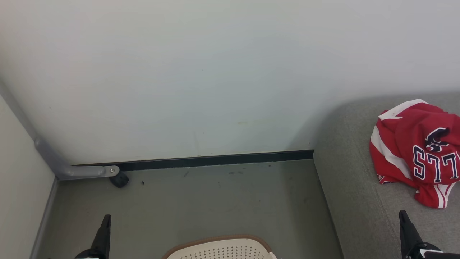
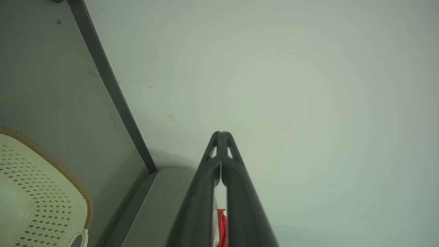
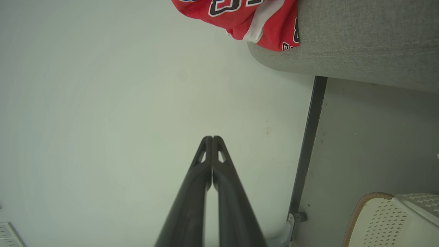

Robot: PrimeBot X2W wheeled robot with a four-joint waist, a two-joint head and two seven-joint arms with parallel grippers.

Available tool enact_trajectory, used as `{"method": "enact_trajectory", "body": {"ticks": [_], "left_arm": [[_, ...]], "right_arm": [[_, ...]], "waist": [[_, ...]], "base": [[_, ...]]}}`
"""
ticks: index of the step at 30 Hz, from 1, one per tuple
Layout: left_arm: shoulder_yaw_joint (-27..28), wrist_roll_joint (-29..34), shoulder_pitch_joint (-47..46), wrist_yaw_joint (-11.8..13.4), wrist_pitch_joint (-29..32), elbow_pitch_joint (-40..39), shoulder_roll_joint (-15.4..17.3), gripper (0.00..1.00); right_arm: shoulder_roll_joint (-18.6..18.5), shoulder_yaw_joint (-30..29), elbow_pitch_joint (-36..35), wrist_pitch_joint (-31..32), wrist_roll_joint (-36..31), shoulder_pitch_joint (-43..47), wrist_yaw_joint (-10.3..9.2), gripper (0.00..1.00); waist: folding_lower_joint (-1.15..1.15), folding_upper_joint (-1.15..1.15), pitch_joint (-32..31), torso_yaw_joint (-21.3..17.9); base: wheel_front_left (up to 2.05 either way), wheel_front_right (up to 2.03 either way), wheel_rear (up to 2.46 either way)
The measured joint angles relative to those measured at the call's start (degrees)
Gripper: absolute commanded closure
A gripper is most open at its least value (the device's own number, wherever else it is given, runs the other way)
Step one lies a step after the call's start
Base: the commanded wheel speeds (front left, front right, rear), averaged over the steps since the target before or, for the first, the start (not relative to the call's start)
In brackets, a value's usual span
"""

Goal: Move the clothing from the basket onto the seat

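Grey floor [image 1: 215,201] meets pale wall [image 1: 179,72]; a red jersey [image 1: 417,151] lies crumpled on the sofa seat [image 1: 352,201] at right, basket [image 1: 222,248] near; left pincer [image 2: 221,134] and right pincer [image 3: 212,138] pressed together.

You have two surfaces to look at. The grey-green floor [image 1: 215,201] takes up the lower middle of the head view. On it, at the bottom centre, stands the basket [image 1: 215,239], cut off by the frame edge. At centre left, where the floor meets the wall, a small black caster [image 1: 119,179] sits under a grey bracket [image 1: 86,172]. The grey seat [image 1: 359,201] fills the lower right, and the red clothing [image 1: 413,151] lies crumpled on it at the right edge, its lettering upside down.
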Motion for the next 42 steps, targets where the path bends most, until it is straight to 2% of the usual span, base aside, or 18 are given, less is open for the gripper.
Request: {"method": "enact_trajectory", "body": {"ticks": [42], "left_arm": [[0.00, 0.00, 0.01, 0.00, 0.00, -0.01, -0.01, 1.00]], "right_arm": [[0.01, 0.00, 0.00, 0.00, 0.00, 0.00, 0.01, 1.00]], "waist": [[0.00, 0.00, 0.00, 0.00]], "base": [[0.00, 0.00, 0.00]]}}
